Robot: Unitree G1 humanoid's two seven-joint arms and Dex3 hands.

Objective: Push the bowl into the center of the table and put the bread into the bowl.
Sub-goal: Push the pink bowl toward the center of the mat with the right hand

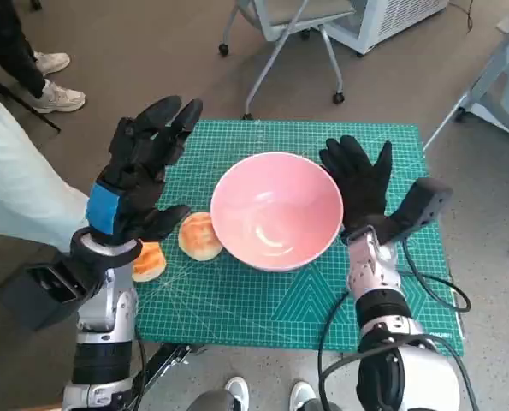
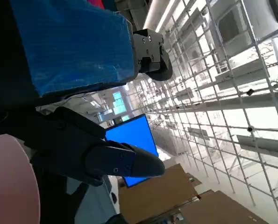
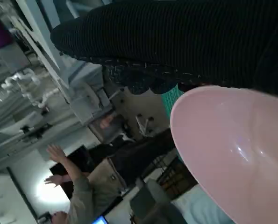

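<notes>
Pink bowl [image 1: 276,211] sits mid-frame in the head view, on the green cutting mat [image 1: 237,300] that covers the small table. Two pieces of bread lie left of it on the mat: a pale bun [image 1: 198,236] touching the bowl's lower-left rim, and a more orange bun [image 1: 149,261] further left, partly under the left wrist.

Left hand [image 1: 143,171], blue tape on its back, is raised at the left of the frame above the mat's edge, fingers spread and pointing to the top of the frame, holding nothing.

Right hand [image 1: 358,179], in the knitted glove, stands just right of the bowl, little-finger edge toward the rim, fingers splayed, grasping nothing; contact with the rim cannot be told.

Right wrist view: glove over the bowl's pink rim [image 3: 232,154], a person [image 3: 87,191] with raised arms beyond.
</notes>
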